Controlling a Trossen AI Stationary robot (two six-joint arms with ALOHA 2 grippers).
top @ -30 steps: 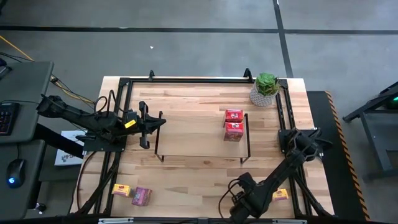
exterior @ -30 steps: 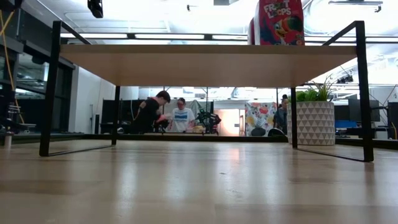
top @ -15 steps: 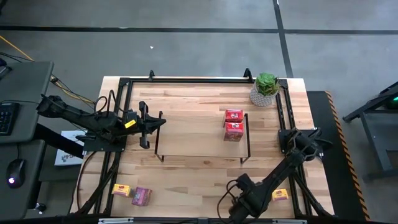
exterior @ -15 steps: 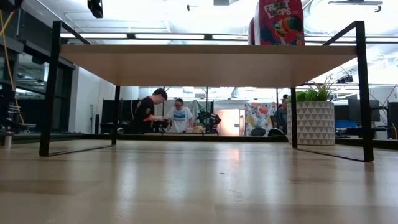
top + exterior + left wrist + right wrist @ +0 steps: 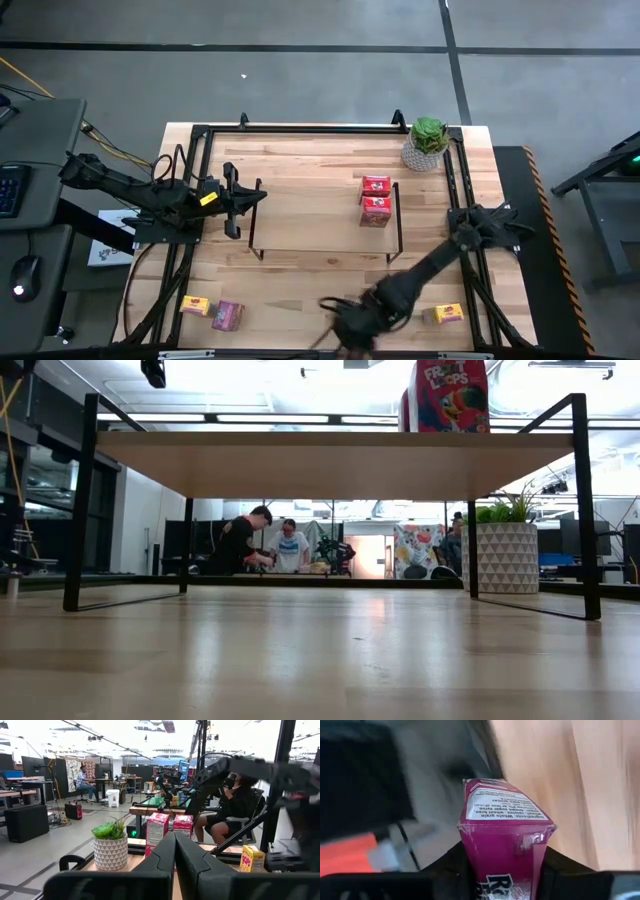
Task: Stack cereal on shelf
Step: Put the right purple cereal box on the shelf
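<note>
The shelf [image 5: 320,215] stands mid-table with two red cereal boxes [image 5: 376,198] on its right end; the low view shows one red box [image 5: 450,395] on top. A yellow box [image 5: 196,306] and a magenta box [image 5: 228,315] lie near the front left. Another yellow box [image 5: 447,314] lies at the front right. My right gripper [image 5: 340,325], blurred near the table's front edge, is shut on a magenta cereal box [image 5: 502,825]. My left gripper [image 5: 250,197] waits shut by the shelf's left end. My right gripper pinches the magenta box between its two fingers [image 5: 445,865], which lie on two opposite sides [image 5: 470,855] of the box. The box's end flap [image 5: 502,805] with small print sticks out beyond the fingertips. In the high view the arm hides the box.
A potted green plant [image 5: 428,142] stands at the table's far right corner, behind the shelf. The black frame [image 5: 300,128] runs around the tabletop. People sit at desks in the room beyond the table.
My right gripper has swept along the table's near edge toward the left, now blurred by its speed. The yellow box at the front right has stayed put and shows more fully.
</note>
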